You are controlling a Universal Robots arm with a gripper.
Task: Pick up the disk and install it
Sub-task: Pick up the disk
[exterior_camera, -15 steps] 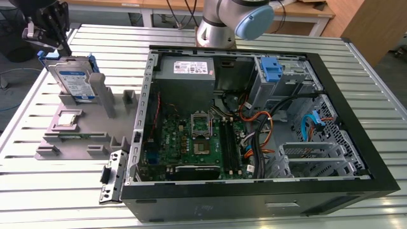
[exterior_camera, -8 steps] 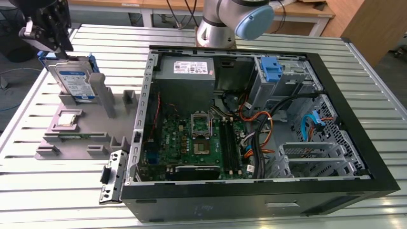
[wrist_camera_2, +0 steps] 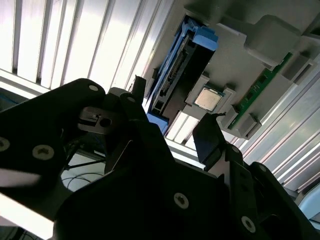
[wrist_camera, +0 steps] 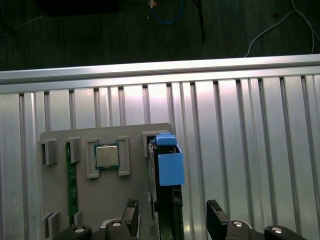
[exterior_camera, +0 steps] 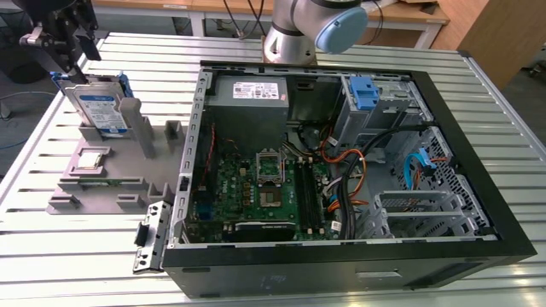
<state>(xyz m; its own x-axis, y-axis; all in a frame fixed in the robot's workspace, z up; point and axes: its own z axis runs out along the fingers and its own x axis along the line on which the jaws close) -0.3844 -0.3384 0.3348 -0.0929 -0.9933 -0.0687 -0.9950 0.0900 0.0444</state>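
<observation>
We see the black gripper (wrist_camera: 172,206) released, fingers spread above the flat silver disk in its blue plastic carrier (wrist_camera: 168,167). The disk stands in the grey plastic holder (wrist_camera: 115,192), not yet picked up.

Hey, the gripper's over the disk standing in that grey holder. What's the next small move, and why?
Probably lower the gripper straight down a little. In the first wrist view its fingers are open either side of the disk, which stands on edge in the grey holder, gaps on both sides: lined up, not gripping.
</observation>
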